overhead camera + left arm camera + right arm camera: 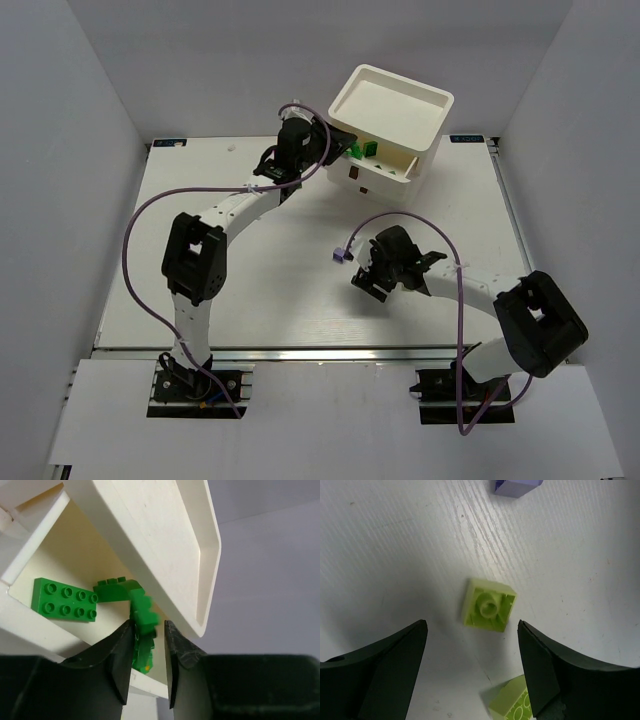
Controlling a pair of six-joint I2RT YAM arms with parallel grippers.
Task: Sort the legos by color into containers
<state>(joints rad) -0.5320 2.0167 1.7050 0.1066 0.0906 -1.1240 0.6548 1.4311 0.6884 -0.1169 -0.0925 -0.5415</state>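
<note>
The white drawer unit (392,108) stands at the back of the table, its top drawer (392,160) pulled out with dark green legos (366,150) in it. My left gripper (338,148) reaches into that drawer (30,630). In the left wrist view its jaws (149,626) stand apart around a blurred green brick (145,612), with a gap on the right side. A flat green brick (65,600) lies beside it. My right gripper (362,278) hangs open over the table. A lime brick (489,605) lies upside down between and ahead of its fingers (472,625).
A second lime brick (512,702) lies close to my right finger. A pale purple brick (517,486) sits further ahead, also seen on the table (342,256). The unit's recessed top (165,535) lies behind the left gripper. Lower drawers (362,180) are pushed in.
</note>
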